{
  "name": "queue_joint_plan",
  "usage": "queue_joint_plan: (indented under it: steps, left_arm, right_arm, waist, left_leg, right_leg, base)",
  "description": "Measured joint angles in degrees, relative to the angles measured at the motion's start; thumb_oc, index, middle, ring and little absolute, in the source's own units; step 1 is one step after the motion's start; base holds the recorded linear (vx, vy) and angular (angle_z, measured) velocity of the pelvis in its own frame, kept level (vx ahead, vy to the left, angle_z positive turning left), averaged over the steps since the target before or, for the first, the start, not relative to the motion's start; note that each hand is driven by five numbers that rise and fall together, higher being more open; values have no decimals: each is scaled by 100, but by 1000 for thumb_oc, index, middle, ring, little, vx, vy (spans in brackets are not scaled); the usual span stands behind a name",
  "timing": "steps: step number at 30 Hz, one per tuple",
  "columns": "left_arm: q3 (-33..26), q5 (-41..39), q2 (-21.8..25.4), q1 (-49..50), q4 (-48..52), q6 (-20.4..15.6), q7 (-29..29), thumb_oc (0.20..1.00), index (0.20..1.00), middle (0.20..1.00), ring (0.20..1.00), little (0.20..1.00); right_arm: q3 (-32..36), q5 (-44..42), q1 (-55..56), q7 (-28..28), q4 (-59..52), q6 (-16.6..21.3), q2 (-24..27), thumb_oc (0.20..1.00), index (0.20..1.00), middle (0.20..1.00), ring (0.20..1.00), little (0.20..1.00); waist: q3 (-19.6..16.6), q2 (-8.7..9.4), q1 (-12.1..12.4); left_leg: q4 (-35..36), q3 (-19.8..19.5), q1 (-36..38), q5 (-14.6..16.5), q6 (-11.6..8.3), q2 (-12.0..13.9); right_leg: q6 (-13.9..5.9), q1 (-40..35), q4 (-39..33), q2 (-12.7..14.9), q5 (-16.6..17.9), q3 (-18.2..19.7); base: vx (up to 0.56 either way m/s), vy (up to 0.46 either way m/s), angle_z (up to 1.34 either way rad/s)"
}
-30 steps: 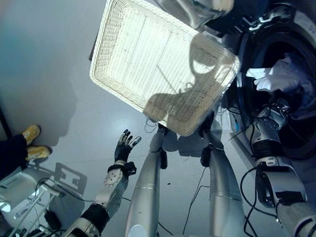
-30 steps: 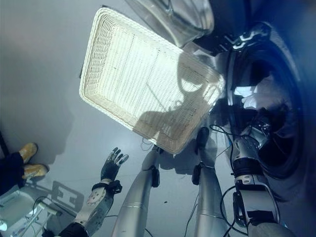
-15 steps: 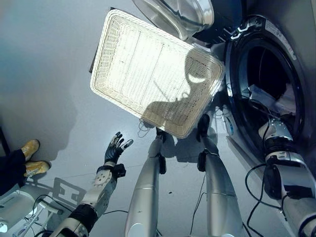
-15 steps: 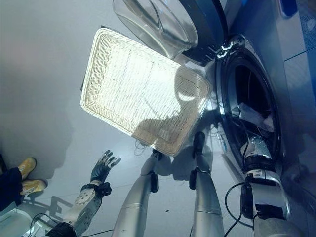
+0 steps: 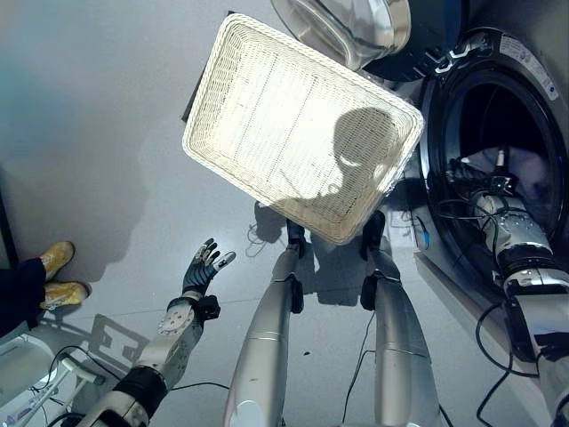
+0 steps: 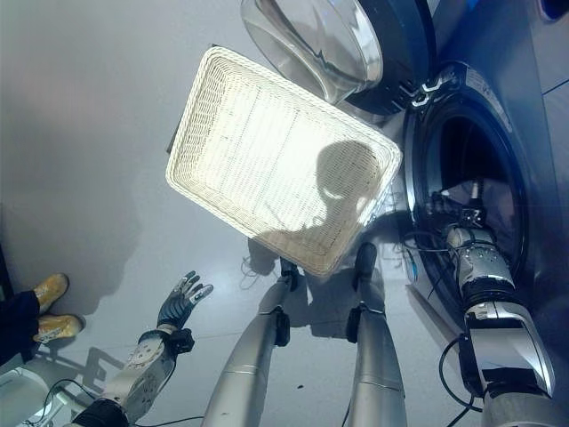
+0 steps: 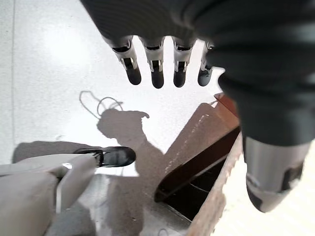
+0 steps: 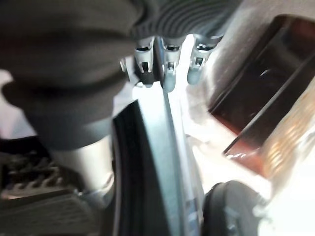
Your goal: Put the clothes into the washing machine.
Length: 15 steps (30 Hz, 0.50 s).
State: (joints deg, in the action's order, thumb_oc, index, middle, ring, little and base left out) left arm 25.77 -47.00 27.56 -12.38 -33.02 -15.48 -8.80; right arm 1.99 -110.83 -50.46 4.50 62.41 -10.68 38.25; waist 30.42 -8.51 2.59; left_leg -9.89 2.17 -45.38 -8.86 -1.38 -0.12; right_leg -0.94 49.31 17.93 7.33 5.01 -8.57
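Cream woven basket (image 5: 267, 116), dark blue washer (image 6: 480, 205) with clear glass door (image 6: 311, 40), pale grey floor (image 5: 89, 133), yellow shoes (image 5: 55, 276) at 8 o'clock, silver dark-tipped left hand (image 5: 201, 267)

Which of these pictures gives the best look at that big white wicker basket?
The left eye view: the wicker basket shows whole there, lying empty beside the washing machine. The right eye view shows it equally whole from slightly aside. The left wrist view catches just a bit of its woven edge, past the left hand; the right wrist view shows a blurred corner.
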Motion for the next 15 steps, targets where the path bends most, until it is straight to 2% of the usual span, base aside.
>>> queue_joint_plan:
  steps: [6,10,12,15]
  left_arm:
    - [-2,1,-191,-5,22,-10,-6,1000,1000,1000,1000,1000]
    - [-39,8,-303,-3,-138,-7,2,1000,1000,1000,1000,1000]
    - [-60,31,-389,-6,-272,-11,-51,1000,1000,1000,1000,1000]
    - [-177,130,-500,-12,-336,-2,-110,1000,1000,1000,1000,1000]
  right_arm:
    - [246,-9,12,-884,72,142,-274,1000,1000,1000,1000,1000]
    - [301,4,151,-1163,-23,144,-379,1000,1000,1000,1000,1000]
    - [270,587,436,-1218,-4,132,-414,1000,1000,1000,1000,1000]
    - [73,1921,796,-1218,32,149,-414,1000,1000,1000,1000,1000]
  waist:
    - [-2,-3,-8]
    - [-3,-5,-5]
    - [-3,-5,-24]
    - [3,5,-48]
  left_leg:
    - [161,23,171,-46,16,-23]
    - [342,86,378,-66,24,-19]
    - [495,137,628,-82,45,-30]
    - [632,249,1079,-72,90,-63]
  right_leg:
    - [-12,-156,-156,5,45,3]
    - [-44,-346,-391,-16,134,30]
    - [-45,-650,-710,-32,312,63]
    - [-125,-1146,-1008,-26,407,117]
  base:
    - [-62,139,-1]
    - [-71,214,-8]
    - [-77,205,-15]
    - [-45,129,-8]
